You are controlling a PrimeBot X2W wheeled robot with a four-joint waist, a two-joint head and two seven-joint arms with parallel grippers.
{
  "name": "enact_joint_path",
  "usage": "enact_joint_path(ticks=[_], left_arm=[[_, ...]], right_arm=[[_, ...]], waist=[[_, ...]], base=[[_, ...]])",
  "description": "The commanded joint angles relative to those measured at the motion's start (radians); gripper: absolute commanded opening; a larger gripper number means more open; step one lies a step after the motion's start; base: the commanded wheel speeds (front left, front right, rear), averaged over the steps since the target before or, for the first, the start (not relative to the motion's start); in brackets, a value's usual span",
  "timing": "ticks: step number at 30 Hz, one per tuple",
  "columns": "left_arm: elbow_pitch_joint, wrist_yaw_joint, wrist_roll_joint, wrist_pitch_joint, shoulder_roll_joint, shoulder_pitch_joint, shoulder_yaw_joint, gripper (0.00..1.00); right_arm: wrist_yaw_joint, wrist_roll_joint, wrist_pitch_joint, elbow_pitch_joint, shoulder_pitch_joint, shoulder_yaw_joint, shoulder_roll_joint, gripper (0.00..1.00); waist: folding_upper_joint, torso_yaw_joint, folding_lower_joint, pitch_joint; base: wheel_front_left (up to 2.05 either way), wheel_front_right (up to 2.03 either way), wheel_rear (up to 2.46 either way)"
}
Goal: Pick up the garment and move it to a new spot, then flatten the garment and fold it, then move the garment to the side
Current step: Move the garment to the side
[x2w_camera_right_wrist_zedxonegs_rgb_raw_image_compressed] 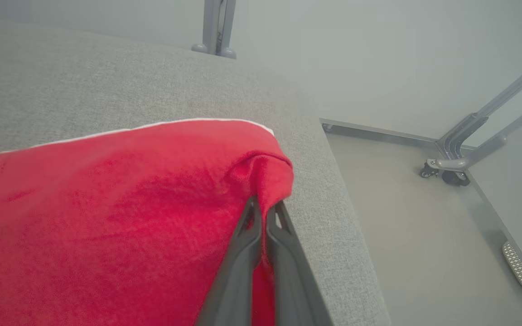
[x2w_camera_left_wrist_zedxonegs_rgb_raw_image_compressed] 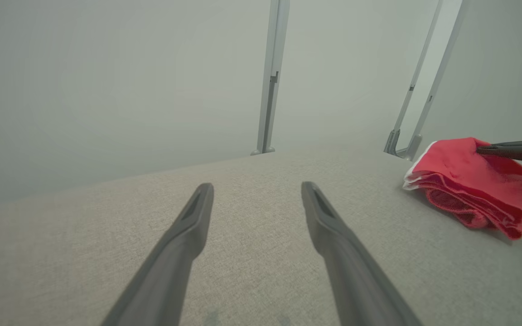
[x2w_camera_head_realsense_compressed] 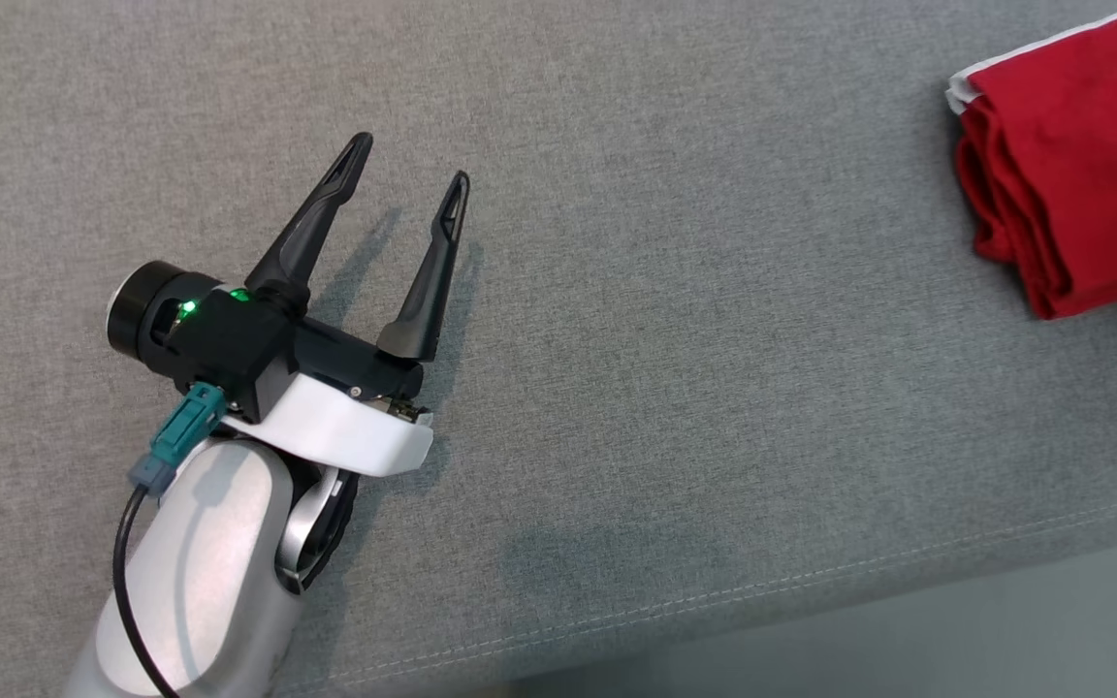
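The grey fabric-covered worktop (x2w_camera_head_realsense_compressed: 714,388) is the biggest thing here, and most of it lies bare, with a stitched seam along its near edge. The red garment (x2w_camera_head_realsense_compressed: 1072,165) sits far over on the robot's right, close to the worktop's corner, where the right wrist view shows the edge dropping away to the floor. It is stacked in several neat layers, with a white trim along one border. From that I judge the flattening and folding done and the last step, the move to the side, in hand or nearly over. What looks left is to let go and draw the arm away.

The left gripper (x2w_camera_head_realsense_compressed: 410,160) hovers over bare cloth well apart from the garment, its jaws spread wide and holding nothing. The right gripper (x2w_camera_right_wrist_zedxonegs_rgb_raw_image_compressed: 266,203) has its jaws pressed together on a bunched fold at the garment's top edge, pinching the red cloth between them. Whether the bundle rests fully on the worktop at that corner or is a little lifted, I cannot tell.

As for containers, the garment lies straight on the worktop's fabric, in no bin or basket
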Motion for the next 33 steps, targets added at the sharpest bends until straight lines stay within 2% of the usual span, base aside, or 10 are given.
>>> enact_joint_path(ticks=[1, 2, 3, 4, 9, 13, 20, 24, 29, 33], left_arm=[[-0.029, -0.009, 0.013, 0.006, 0.016, -0.035, 0.019, 1.0], [-0.03, -0.011, 0.015, 0.008, 0.016, -0.043, 0.014, 1.0], [-0.031, -0.013, 0.018, 0.008, 0.016, -0.051, 0.01, 1.0], [-0.032, -0.014, 0.02, 0.008, 0.017, -0.057, 0.007, 1.0], [-0.024, -0.016, 0.022, 0.009, 0.02, -0.067, -0.004, 1.0], [-0.012, -0.011, 0.016, 0.002, 0.024, -0.054, -0.001, 1.0], [0.001, 0.016, 0.005, -0.014, 0.047, -0.014, 0.034, 1.0], [0.005, 0.046, -0.008, -0.025, 0.068, 0.038, 0.074, 1.0], [0.005, 0.083, -0.03, -0.033, 0.094, 0.112, 0.131, 1.0], [0.001, 0.11, -0.044, -0.038, 0.109, 0.165, 0.17, 1.0]], right_arm=[[0.0, -0.013, -0.018, 0.029, 0.011, -0.004, -0.034, 0.01], [0.0, -0.03, -0.019, 0.063, 0.001, -0.009, -0.038, 0.33], [0.0, -0.057, -0.02, 0.099, -0.011, -0.007, -0.038, 0.88], [0.0, -0.074, -0.021, 0.133, -0.025, -0.018, -0.033, 1.0], [0.0, -0.169, -0.023, 0.214, -0.064, -0.107, -0.004, 1.0], [0.0, -0.227, -0.023, 0.16, -0.033, -0.214, 0.015, 1.0], [0.0, -0.382, -0.023, -0.183, 0.104, -0.501, 0.066, 1.0], [0.0, -0.489, -0.023, -0.453, 0.28, -0.665, 0.18, 1.0], [0.0, -0.526, -0.023, -0.678, 0.465, -0.708, 0.309, 1.0], [0.0, -0.524, -0.018, -0.757, 0.569, -0.678, 0.365, 1.0]], waist=[[0.0, 0.011, 0.0, 0.043], [0.0, 0.014, 0.0, 0.052], [0.0, 0.016, 0.0, 0.058], [0.0, 0.017, 0.0, 0.063], [0.0, 0.011, 0.0, 0.062], [0.0, 0.003, 0.0, 0.033], [0.0, 0.006, 0.0, -0.042], [0.0, 0.032, 0.0, -0.108], [0.0, 0.085, 0.0, -0.183], [0.0, 0.13, 0.0, -0.228]], base=[[0.0, 0.0, 0.0], [0.0, 0.0, 0.0], [0.0, 0.0, 0.0], [0.0, 0.0, 0.0], [0.0, 0.0, 0.0], [0.0, 0.0, 0.0], [0.0, 0.0, 0.0], [0.0, 0.0, 0.0], [0.0, 0.0, 0.0], [0.0, 0.0, 0.0]])
